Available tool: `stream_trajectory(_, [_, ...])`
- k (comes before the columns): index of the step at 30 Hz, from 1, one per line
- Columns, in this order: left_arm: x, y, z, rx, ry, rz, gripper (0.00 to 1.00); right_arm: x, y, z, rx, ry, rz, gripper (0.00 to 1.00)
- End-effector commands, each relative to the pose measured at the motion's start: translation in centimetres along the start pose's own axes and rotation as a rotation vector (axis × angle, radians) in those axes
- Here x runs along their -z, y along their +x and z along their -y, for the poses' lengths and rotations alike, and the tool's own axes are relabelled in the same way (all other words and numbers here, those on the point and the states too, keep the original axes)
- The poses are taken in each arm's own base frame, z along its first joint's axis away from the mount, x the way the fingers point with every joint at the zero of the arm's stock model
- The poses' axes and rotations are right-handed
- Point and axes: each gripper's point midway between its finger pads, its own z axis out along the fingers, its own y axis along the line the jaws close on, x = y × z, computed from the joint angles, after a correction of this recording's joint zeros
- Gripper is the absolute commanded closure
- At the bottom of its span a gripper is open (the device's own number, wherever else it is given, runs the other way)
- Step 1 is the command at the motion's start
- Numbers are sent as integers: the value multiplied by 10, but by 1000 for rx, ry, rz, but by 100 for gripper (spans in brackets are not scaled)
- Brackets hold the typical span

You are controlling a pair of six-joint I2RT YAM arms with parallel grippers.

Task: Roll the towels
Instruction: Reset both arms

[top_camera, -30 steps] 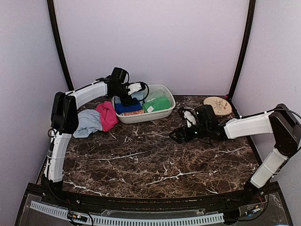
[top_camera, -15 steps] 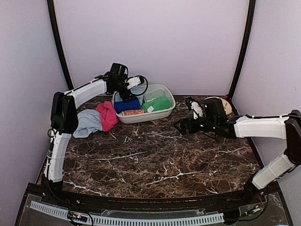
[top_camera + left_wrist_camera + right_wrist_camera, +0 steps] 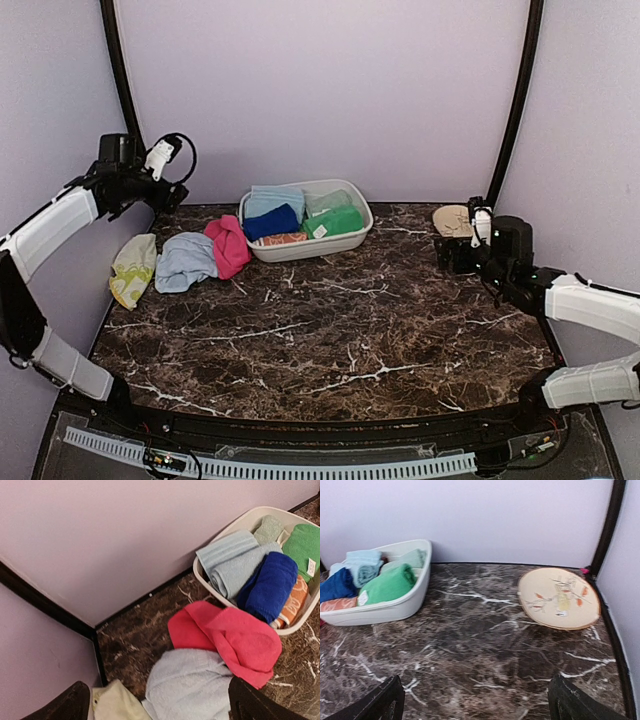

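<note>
A white oval tub [image 3: 415, 597] sits at the back middle of a dark marble table [image 3: 485, 650], holding rolled towels: a pale blue towel [image 3: 362, 565], royal blue towel [image 3: 335, 585], green towel [image 3: 387, 586] and orange towel [image 3: 337, 604]. A round tan patterned plate [image 3: 559, 598] lies well apart at the right, near the wall. The right gripper [image 3: 476, 697] shows its dark fingertips spread wide at the bottom corners.

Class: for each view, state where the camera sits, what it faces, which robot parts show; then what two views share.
Top external: high behind left arm and right arm, both showing, looking down on the table.
Left wrist: on the left hand, facing pink towel and tub; fingertips show.
Right wrist: on the right hand, facing plate; fingertips show.
Shared: both wrist views see the tub.
</note>
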Motion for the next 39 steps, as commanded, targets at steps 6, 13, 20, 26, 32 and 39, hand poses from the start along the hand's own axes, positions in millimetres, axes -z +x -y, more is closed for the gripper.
stream_trajectory(6, [-8, 121, 51, 318, 18, 133, 1, 47, 3, 119, -28, 535, 251, 0])
stream_trajectory(13, [-39, 160, 61, 389, -7, 188, 1, 60, 31, 153, -43, 600, 328, 0])
stream_trajectory(20, [-31, 181, 44, 435, -124, 251, 1, 39, 38, 176, -49, 580, 315, 0])
stream_trajectory(26, [-5, 192, 46, 444, -208, 346, 1, 6, 29, 171, -23, 445, 337, 0])
stream_trajectory(32, [-16, 189, 42, 440, -206, 328, 1, -9, 38, 162, 11, 351, 321, 0])
stream_trajectory(39, [-17, 191, 43, 445, -201, 315, 1, -11, 39, 164, 4, 349, 306, 0])
